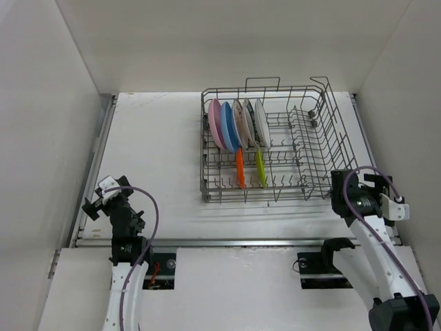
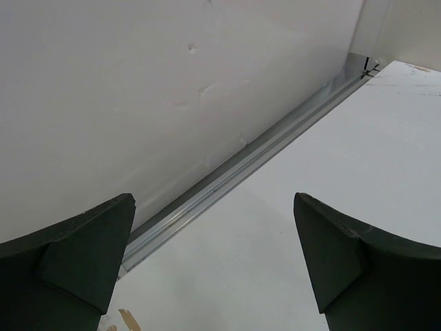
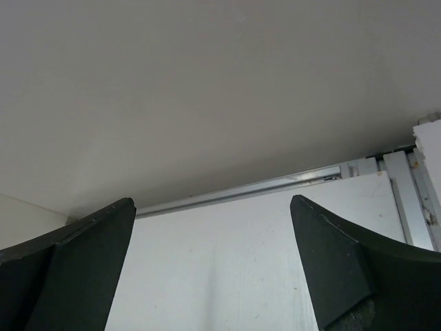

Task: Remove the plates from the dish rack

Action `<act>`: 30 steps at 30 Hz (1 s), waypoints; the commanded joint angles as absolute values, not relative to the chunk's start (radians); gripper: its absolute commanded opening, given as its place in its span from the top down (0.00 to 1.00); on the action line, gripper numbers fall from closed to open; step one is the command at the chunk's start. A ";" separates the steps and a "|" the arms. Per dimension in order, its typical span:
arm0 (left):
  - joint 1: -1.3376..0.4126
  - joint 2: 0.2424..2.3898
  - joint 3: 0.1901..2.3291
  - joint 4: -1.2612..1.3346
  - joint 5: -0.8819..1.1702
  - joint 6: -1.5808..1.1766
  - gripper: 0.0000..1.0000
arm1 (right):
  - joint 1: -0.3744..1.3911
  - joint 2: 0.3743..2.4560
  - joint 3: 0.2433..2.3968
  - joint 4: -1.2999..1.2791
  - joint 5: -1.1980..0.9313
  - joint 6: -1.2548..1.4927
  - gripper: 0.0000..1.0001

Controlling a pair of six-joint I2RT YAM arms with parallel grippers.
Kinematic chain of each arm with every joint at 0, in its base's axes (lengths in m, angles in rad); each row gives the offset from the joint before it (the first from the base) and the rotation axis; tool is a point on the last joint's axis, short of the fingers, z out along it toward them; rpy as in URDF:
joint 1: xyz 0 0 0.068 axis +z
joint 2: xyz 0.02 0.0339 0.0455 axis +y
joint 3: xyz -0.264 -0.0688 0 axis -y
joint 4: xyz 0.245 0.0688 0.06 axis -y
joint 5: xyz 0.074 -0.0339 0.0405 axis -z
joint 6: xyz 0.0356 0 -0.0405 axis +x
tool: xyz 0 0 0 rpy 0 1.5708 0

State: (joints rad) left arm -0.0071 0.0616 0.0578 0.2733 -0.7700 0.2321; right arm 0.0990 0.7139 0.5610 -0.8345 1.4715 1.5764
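The dish rack [image 1: 335, 132], a grey wire basket, stands on the white table at the back right. Upright in its left half are a pink plate [image 1: 216, 123], a blue plate [image 1: 229, 127] and three white plates, some with dark rims [image 1: 242, 121] [image 1: 260, 121]. In the row in front of them stand a small orange plate [image 1: 239, 167] and a yellow-green plate [image 1: 260, 167]. My left gripper [image 1: 100, 196] [image 2: 213, 203] is open over bare table at the near left, far from the rack. My right gripper [image 1: 386, 189] [image 3: 212, 203] is open just off the rack's near right corner, holding nothing.
White walls close in the table on the left, back and right. A metal rail [image 2: 227, 176] runs along the foot of the left wall, and another rail [image 3: 241, 189] shows in the right wrist view. Bare table [image 1: 158, 152] lies left of the rack.
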 commanded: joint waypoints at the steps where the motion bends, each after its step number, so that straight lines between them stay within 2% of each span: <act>1: -0.015 0.064 0.035 0.336 -0.793 0.244 0.01 | 0.097 0.709 0.681 -0.943 1.675 1.609 0.00; 6: -0.015 0.064 0.035 0.336 -0.770 0.244 0.01 | 0.097 0.709 0.880 -1.000 1.530 1.580 0.00; 8: -0.015 0.054 0.064 0.287 -0.675 0.281 0.01 | 0.097 0.719 1.029 -0.994 1.399 1.478 0.00; 9: -0.015 0.042 0.092 0.193 -0.596 0.329 0.01 | 0.097 0.719 1.101 -0.901 1.322 1.284 0.00; 10: -0.015 0.019 0.141 0.111 -0.562 0.330 0.01 | 0.097 0.719 1.101 -0.805 1.321 1.118 0.00; 12: -0.015 -0.059 0.298 0.014 -0.513 0.345 0.01 | 0.097 0.709 1.108 -0.592 1.156 0.767 0.00; 13: -0.015 -0.072 0.361 -0.111 -0.379 0.365 0.01 | 0.097 0.709 1.108 -0.513 1.081 0.536 0.00; 14: -0.015 -0.072 0.423 -0.177 -0.285 0.432 0.01 | 0.097 0.694 1.097 -0.441 0.934 0.476 0.00; 16: -0.015 0.012 0.606 -0.315 -0.008 0.520 0.01 | 0.097 0.658 1.083 -0.394 0.803 0.355 0.00; 17: -0.015 0.064 0.668 -0.433 0.041 0.544 0.01 | 0.097 0.646 1.074 -0.344 0.690 0.319 0.00; 21: -0.015 0.415 0.943 -0.590 0.077 0.583 0.01 | 0.097 0.633 1.052 -0.273 0.444 0.219 0.00; 22: -0.015 0.578 1.053 -0.610 0.077 0.616 0.01 | 0.097 0.684 1.066 -0.273 0.408 0.206 0.00; 24: -0.015 0.745 1.171 -0.641 0.038 0.617 0.01 | 0.097 0.773 1.119 -0.303 0.349 0.186 0.00; 25: -0.015 0.911 1.236 -0.652 0.038 0.617 0.01 | 0.097 0.884 1.202 -0.323 0.348 0.172 0.00; 26: -0.015 0.996 1.376 -0.667 0.038 0.617 0.01 | 0.097 0.946 1.251 -0.348 0.335 0.163 0.00; 30: -0.044 1.348 1.769 -0.785 0.188 0.513 0.07 | 0.097 1.230 1.558 -0.535 0.364 0.141 0.00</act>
